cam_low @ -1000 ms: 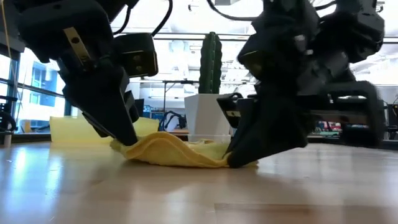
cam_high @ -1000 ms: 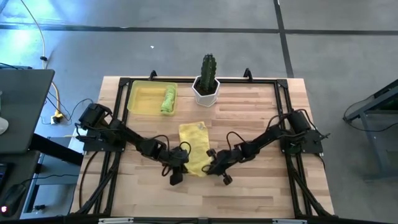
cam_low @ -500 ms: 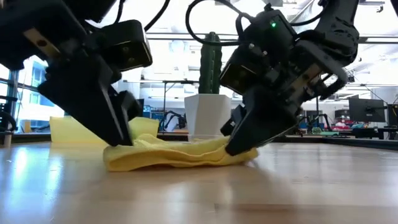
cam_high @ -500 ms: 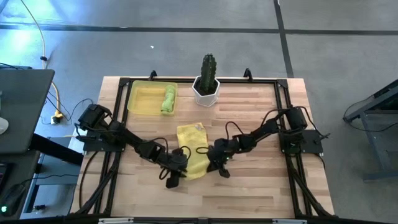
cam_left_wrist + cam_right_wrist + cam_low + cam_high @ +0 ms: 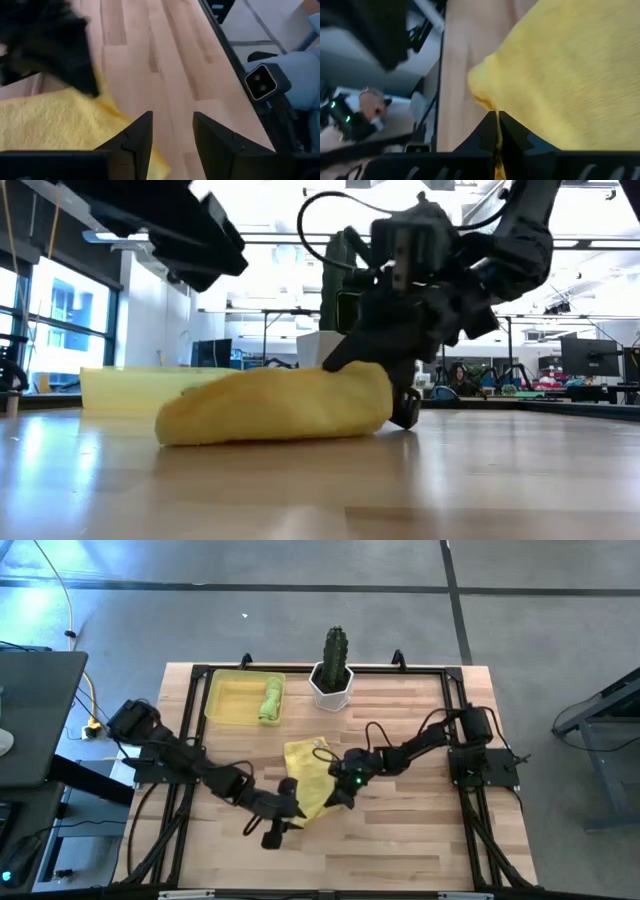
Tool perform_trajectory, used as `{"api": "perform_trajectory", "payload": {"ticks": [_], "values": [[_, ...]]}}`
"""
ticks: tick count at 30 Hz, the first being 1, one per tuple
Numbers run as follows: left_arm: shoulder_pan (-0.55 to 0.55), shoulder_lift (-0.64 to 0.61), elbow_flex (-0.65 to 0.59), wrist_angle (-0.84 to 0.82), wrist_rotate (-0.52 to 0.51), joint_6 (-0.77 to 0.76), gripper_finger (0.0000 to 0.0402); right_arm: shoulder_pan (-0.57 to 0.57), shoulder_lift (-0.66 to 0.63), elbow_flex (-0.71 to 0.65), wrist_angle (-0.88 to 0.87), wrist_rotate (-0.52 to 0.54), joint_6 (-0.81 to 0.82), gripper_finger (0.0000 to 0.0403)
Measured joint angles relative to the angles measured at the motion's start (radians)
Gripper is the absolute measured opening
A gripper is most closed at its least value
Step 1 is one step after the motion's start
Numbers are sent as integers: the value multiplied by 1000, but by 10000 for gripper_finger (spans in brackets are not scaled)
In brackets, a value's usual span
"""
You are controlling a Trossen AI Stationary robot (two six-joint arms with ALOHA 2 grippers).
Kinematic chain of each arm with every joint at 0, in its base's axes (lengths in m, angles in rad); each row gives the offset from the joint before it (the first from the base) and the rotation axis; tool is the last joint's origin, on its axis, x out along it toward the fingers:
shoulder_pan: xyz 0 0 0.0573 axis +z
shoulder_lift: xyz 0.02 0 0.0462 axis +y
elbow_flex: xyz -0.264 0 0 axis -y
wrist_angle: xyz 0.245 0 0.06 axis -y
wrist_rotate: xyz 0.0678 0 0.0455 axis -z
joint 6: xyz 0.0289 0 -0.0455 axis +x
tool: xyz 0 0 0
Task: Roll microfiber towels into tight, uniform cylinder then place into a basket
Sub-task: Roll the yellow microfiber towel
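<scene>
The pale yellow towel (image 5: 308, 780) lies near the table's middle, bunched into a thick folded mound (image 5: 270, 405). My right gripper (image 5: 338, 792) is shut on its right end (image 5: 496, 117). My left gripper (image 5: 275, 825) is open above the towel's near left corner, its fingers (image 5: 140, 137) hovering over the wood beside the cloth (image 5: 50, 130). The lime green towel (image 5: 271, 698) lies rolled in the yellow basket (image 5: 228, 700) at the far left. My right gripper pinches a bunched fold of the yellow towel (image 5: 490, 102) between its two shut fingers, at the mound's right end (image 5: 375, 385). The fingers slant down from the table's right side. The held end is raised and curled over. The rest lies on the table.
A white pot with a green cactus (image 5: 332, 680) stands at the far middle, just beyond the towel. Black frame rails (image 5: 455, 710) run along the table's edges. Bare wood (image 5: 400, 840) lies on the near right.
My right gripper has moved toward the table's left and far edge, drawing the towel's near right part up and over, so the flat cloth is now a thick mound. My left gripper has lifted off the towel's left end.
</scene>
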Motion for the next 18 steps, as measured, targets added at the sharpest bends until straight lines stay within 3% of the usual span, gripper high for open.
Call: {"api": "perform_trajectory", "payload": {"ticks": [8, 18], "values": [[-80, 60, 0, 1, -170, 0, 129, -48, -3, 3, -67, 105, -26, 0], [-80, 178, -1, -19, -251, 0, 129, -15, -2, 2, -124, 137, -64, 0]]}}
